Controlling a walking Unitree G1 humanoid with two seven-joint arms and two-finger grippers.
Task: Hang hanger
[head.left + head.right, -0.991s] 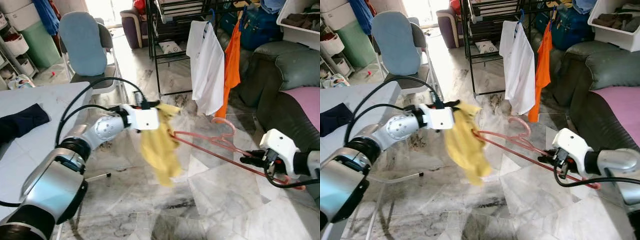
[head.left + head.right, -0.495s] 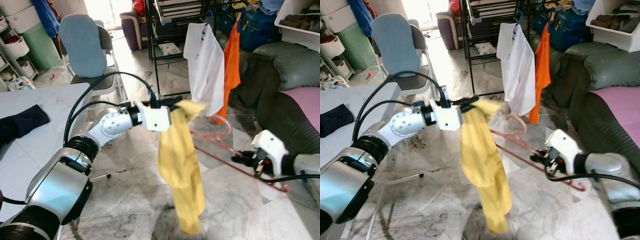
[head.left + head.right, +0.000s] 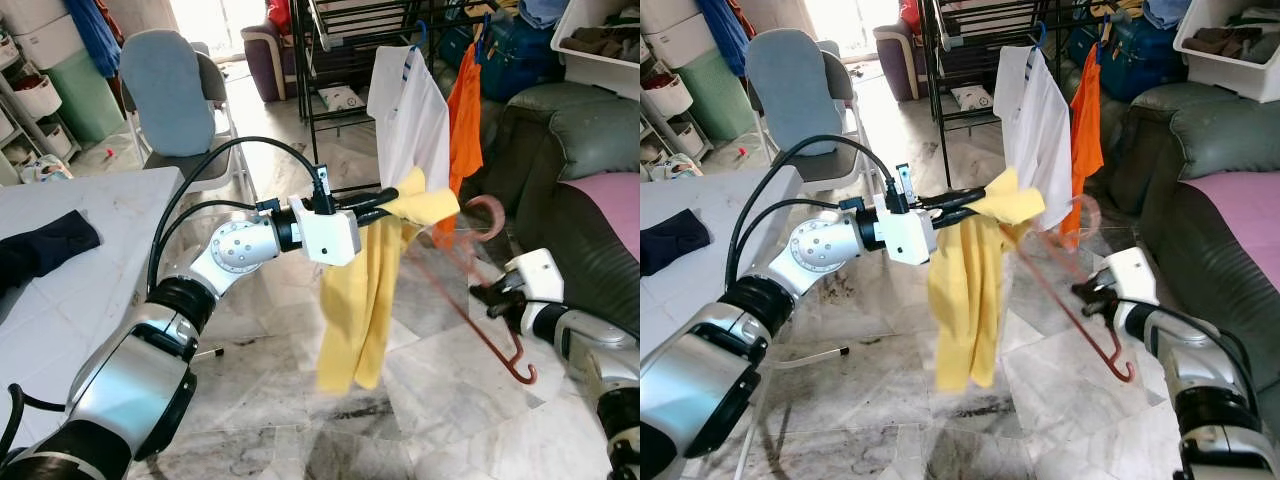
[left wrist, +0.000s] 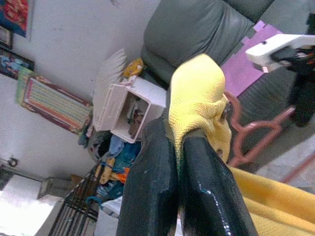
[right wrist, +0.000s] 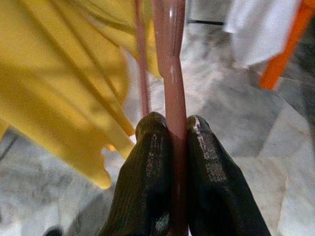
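Left gripper (image 3: 392,208) out front at chest height, fingers (image 4: 152,196) pinched on yellow cloth (image 3: 365,300) draped down over marble floor (image 3: 450,390). Right gripper (image 3: 487,298) lower right, fingers (image 5: 147,187) clamped on pink hanger (image 3: 470,290), tilted, hook near white shirt (image 3: 410,110) on black rack (image 3: 340,60).

We see pink plastic hanger (image 3: 470,290) tilted in mid-air, hook (image 3: 487,214) up, far end low over floor; yellow garment (image 3: 365,290) beside it, hanging down.
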